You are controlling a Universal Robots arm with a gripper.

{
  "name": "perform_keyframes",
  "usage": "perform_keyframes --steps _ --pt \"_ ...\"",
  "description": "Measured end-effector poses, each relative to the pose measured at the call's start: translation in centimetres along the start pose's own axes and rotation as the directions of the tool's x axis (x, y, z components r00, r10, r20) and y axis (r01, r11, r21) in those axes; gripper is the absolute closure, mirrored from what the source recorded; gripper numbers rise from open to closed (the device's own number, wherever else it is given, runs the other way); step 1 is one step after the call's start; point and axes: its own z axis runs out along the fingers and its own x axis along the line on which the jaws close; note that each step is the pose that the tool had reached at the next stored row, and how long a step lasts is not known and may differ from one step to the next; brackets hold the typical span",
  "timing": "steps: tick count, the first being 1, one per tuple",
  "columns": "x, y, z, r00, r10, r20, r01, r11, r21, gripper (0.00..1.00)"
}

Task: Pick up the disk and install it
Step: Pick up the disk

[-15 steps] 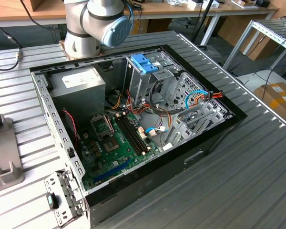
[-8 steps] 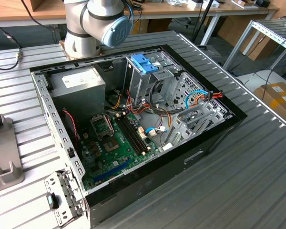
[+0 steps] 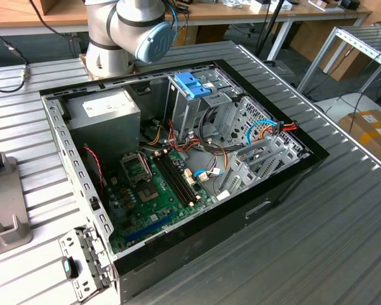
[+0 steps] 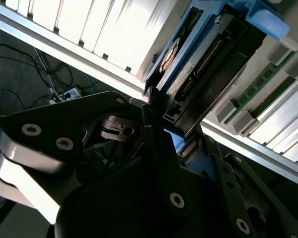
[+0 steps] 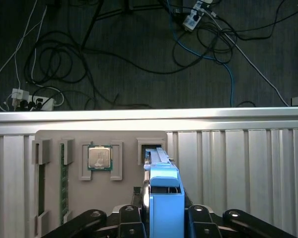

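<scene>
**Disk (image 5: 165, 198) held on edge above tray, gripper (image 5: 164, 218) astride**

Hangs upright from the gripper above the grey tray (image 5: 124, 144), just beside the chip (image 5: 100, 157), on the slatted table (image 5: 238, 173). Sits within the gripper's reach on both sides; clamped between the fingers. Not yet installed in the open case (image 3: 286, 184). Probably stiff, dense for its bulk and shock-sensitive, with smooth metal faces. Best held across the flat faces near the blue rails, clear of the connector end
</scene>
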Motion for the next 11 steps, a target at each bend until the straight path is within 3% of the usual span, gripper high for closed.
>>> perform_keyframes --steps 11 --pt "-0.02 0.03 -0.61 1.0 0.0 0.0066 0.0 1.0 -0.0002 0.63"
